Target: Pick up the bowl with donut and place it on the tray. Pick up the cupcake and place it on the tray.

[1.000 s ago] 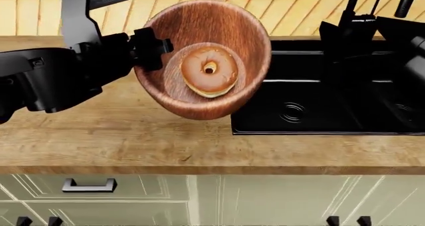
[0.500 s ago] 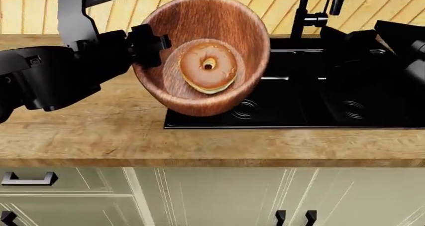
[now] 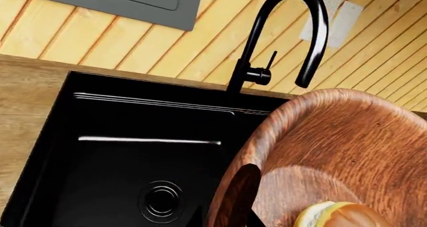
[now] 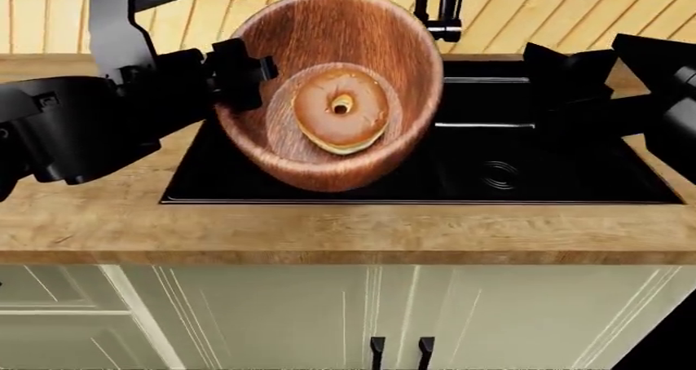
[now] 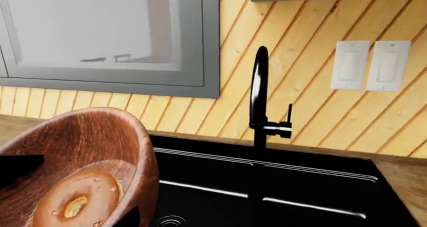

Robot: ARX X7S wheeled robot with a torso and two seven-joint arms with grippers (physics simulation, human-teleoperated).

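Observation:
My left gripper (image 4: 241,75) is shut on the left rim of the reddish-brown wooden bowl (image 4: 326,36) and holds it in the air, tipped steeply toward me. The golden donut (image 4: 341,112) lies against the bowl's bottom. In the left wrist view the bowl (image 3: 347,147) fills the near corner and the donut (image 3: 343,218) peeks in at the edge. The right wrist view shows the bowl (image 5: 87,137) and donut (image 5: 77,202) from the other side. My right arm (image 4: 663,85) hangs dark over the sink's right end, its fingers unclear. The tray and the cupcake are out of view.
A black double sink (image 4: 522,170) is set in the wooden counter (image 4: 326,231) right under and behind the bowl. A tall black faucet (image 5: 259,97) stands at its back edge. Behind it are a plank wall, a window (image 5: 107,32) and wall switches (image 5: 367,64). Cream cabinets run below.
The whole view has slid right along the counter: the sink has moved left and now sits under the bowl. The bowl stays in my left gripper at the same tilt.

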